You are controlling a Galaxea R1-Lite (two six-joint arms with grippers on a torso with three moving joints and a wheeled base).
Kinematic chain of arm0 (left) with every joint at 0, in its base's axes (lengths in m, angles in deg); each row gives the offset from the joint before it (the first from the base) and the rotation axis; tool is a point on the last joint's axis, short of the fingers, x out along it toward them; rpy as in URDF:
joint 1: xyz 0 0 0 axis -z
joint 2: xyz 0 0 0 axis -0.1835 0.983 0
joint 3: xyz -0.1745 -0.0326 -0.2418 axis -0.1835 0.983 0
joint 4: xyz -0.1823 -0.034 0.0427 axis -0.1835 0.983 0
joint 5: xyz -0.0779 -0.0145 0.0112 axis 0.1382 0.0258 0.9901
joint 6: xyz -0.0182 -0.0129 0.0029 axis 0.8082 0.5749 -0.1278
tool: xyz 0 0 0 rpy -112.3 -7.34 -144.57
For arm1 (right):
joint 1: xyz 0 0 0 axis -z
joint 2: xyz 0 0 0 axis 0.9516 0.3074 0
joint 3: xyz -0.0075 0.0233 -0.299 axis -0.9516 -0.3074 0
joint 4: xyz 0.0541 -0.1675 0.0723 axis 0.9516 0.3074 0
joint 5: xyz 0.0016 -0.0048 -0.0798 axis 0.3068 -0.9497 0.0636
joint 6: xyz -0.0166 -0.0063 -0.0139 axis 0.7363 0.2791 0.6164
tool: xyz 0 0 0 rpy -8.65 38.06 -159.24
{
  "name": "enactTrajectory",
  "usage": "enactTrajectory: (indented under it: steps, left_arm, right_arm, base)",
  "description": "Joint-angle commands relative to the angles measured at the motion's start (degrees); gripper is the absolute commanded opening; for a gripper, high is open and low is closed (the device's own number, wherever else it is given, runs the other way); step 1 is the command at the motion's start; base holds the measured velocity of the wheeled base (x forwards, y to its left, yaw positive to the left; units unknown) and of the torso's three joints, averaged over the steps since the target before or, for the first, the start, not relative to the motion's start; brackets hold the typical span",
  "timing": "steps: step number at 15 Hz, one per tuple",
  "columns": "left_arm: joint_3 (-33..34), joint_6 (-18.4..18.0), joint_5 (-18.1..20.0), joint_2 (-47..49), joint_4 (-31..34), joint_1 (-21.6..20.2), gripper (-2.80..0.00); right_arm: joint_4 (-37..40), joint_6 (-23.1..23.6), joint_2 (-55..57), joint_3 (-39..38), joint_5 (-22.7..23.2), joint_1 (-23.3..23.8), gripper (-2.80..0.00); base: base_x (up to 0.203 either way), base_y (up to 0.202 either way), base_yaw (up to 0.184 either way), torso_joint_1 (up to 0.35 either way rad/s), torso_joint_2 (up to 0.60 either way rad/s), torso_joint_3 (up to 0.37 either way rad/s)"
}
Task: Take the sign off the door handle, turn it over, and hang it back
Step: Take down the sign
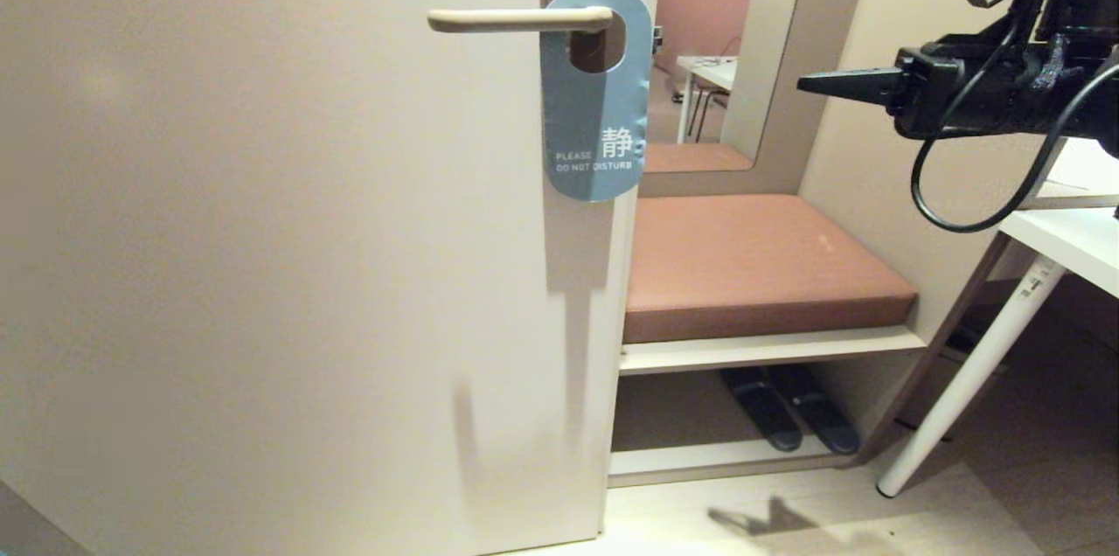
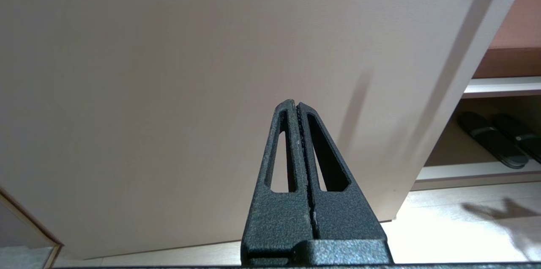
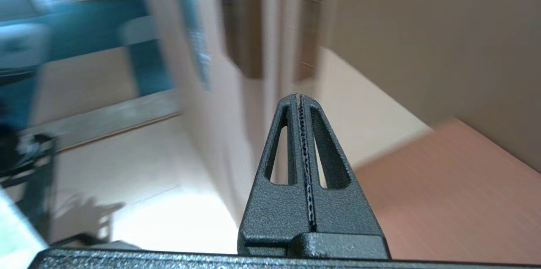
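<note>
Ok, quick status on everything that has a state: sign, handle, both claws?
sign: hanging on the handle by its hole, blue "PLEASE DO NOT DISTURB" face out, not yet flipped.
door handle: level, untouched.
right claw: shut, empty, raised off to the sign's right, pointing toward it.
left claw: shut, empty, low by the door, away from the sign.

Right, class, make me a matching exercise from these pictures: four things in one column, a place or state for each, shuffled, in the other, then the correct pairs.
1. blue oblong card sign
2. right gripper
3. padded brown bench cushion
4. pair of dark slippers

A. on the shelf beneath the bench
B. hanging on the cream lever door handle
C. shut, level, pointing toward the door
D. beside the door, below the mirror

Pairs: 1-B, 2-C, 3-D, 4-A
</note>
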Motion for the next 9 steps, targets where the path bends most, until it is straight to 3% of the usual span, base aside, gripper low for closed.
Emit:
enactTrajectory:
  steps: [1,9]
  left_arm:
    - [0.00,0.05,-0.08,0.00,-0.02,-0.01,-2.80]
    - [0.00,0.05,0.01,0.00,-0.02,-0.01,-2.80]
  right_arm:
    - [-0.10,0.04,1.93,1.52,2.49,-3.05,-2.80]
    - [0.16,-0.05,6.35,7.31,3.33,-10.57,-2.80]
  base:
    - [0.000,0.000,0.000,0.000,0.00,0.000]
    - [0.000,0.000,0.000,0.000,0.00,0.000]
